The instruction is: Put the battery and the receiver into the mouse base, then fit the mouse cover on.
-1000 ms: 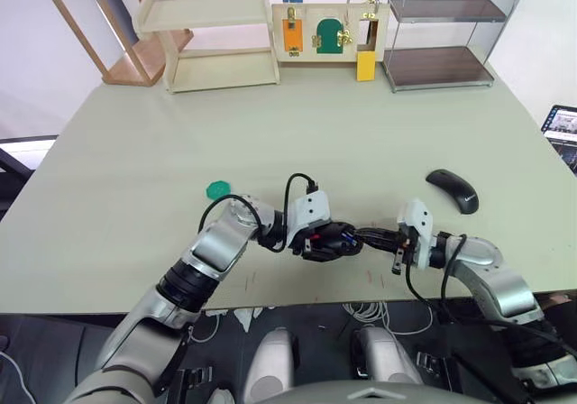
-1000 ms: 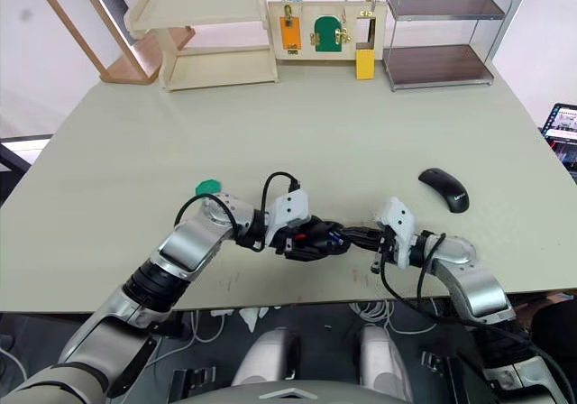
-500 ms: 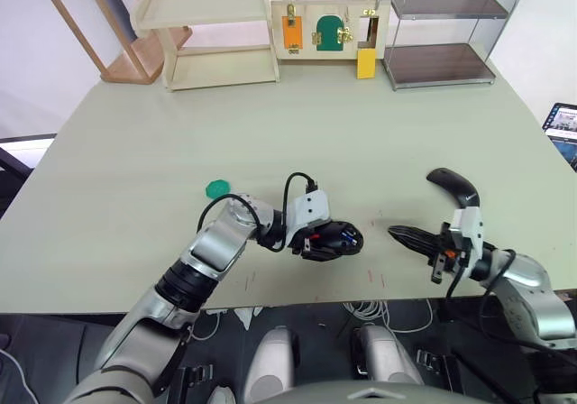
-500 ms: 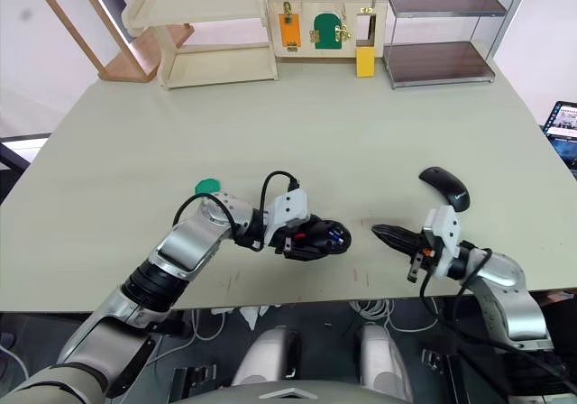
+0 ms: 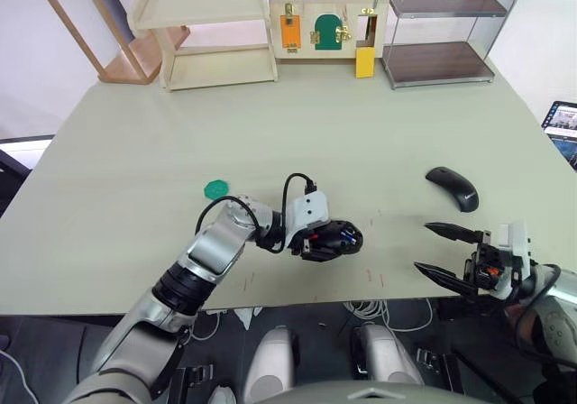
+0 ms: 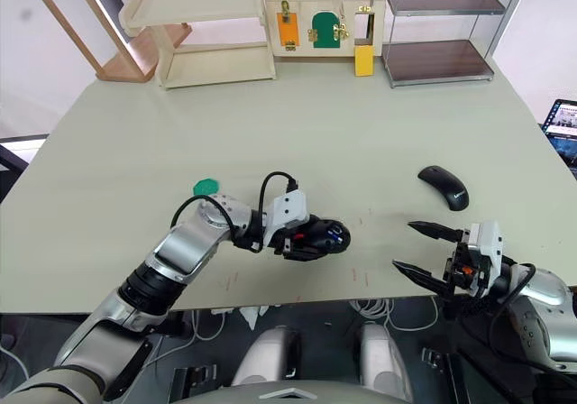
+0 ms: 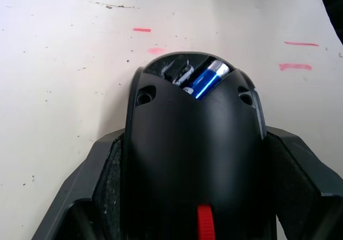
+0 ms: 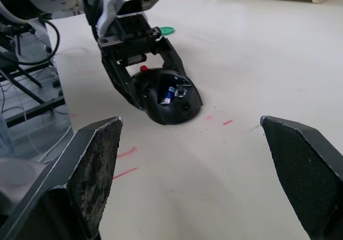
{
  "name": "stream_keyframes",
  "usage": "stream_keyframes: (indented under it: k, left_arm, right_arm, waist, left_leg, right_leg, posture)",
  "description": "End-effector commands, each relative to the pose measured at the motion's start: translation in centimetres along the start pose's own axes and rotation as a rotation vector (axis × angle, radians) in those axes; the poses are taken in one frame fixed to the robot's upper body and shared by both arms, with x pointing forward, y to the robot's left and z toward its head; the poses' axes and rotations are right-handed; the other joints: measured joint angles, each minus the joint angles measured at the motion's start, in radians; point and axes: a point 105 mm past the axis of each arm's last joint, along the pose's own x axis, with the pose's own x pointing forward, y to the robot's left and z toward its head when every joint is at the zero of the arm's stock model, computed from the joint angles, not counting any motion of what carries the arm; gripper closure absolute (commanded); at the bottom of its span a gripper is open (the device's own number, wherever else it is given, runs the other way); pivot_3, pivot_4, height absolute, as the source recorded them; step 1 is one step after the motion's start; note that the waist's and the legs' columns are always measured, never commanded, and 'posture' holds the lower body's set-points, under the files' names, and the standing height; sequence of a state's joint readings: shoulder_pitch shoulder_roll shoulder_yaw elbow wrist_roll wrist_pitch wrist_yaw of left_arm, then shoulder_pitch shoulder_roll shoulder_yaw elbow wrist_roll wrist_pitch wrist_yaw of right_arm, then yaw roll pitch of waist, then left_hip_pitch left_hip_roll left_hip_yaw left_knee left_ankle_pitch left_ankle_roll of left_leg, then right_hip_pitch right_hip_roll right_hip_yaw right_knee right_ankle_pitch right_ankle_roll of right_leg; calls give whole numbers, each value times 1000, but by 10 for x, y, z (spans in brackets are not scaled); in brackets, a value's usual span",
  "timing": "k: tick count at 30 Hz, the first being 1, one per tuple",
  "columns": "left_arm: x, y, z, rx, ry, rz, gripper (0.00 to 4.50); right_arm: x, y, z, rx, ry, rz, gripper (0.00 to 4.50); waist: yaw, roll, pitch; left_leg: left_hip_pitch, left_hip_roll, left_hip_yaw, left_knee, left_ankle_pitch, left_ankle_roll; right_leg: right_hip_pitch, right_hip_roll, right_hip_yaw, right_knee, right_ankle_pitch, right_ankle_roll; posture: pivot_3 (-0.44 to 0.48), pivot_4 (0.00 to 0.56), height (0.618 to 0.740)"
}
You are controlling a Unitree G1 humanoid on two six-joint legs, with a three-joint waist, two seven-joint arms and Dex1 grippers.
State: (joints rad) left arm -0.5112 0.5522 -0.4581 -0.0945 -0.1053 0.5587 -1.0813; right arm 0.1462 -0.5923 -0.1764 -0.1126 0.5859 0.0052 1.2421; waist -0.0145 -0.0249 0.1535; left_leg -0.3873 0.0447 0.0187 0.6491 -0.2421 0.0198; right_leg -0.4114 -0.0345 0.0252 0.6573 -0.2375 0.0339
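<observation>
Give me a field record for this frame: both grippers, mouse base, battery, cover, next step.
left gripper: shut on the mouse base, one finger on each side, base resting on the table
right gripper: open, empty, near the table's front edge, apart from the base
battery: lying in the base's open compartment
receiver: cannot tell
mouse cover: on the table by the right side, untouched
green disc: on the table beyond the left arm
likely next: left gripper opens and lets go of the base
</observation>
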Motion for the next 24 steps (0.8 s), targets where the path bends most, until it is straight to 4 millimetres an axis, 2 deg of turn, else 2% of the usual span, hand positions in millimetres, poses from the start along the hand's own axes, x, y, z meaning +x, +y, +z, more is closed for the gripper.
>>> stream_keyframes:
  k: [1, 7, 9, 11, 19, 24]
  left_arm:
    - [-2, 0, -12, -39, 42, 19, 1507]
    - [-5, 0, -7, -56, 13, 19, 1507]
    - [-7, 1, -4, -49, 3, 29, 499]
    - [-9, 3, -2, -47, -7, 38, 30]
    - [-22, 10, 11, -11, -59, 78, 30]
    - [-41, 7, 21, 21, -111, 95, 30]
  right_arm:
    - [-8, -2, 6, -74, -17, -16, 32]
    - [-8, -2, 5, -69, -23, -8, 32]
    - [-9, -3, 5, -69, -27, -7, 0]
    - [-9, -3, 5, -68, -28, -6, 0]
    - [-10, -2, 4, -66, -35, -2, 0]
    - [-12, -4, 5, -69, -35, -8, 0]
  waist:
    - [0, 0, 0]
    - [0, 0, 2]
    - [-1, 0, 3]
    - [1, 0, 4]
    - [1, 0, 7]
    - [2, 1, 8]
  left_leg:
    - [0, 0, 0, 0, 0, 0]
    - [0, 0, 0, 0, 0, 0]
    - [0, 0, 0, 0, 0, 0]
    - [0, 0, 0, 0, 0, 0]
    - [-1, 0, 0, 0, 0, 0]
    - [-5, 0, -1, 1, 0, 0]
  right_leg:
    - [0, 0, 0, 0, 0, 0]
    - [0, 0, 0, 0, 0, 0]
    - [0, 0, 0, 0, 0, 0]
    - [0, 0, 0, 0, 0, 0]
    - [-1, 0, 0, 0, 0, 0]
    - [-3, 0, -1, -1, 0, 0]
  posture:
    - [0, 150, 740]
    - [0, 150, 740]
    - [0, 150, 740]
    - [0, 150, 740]
    - [0, 150, 740]
    - [0, 150, 740]
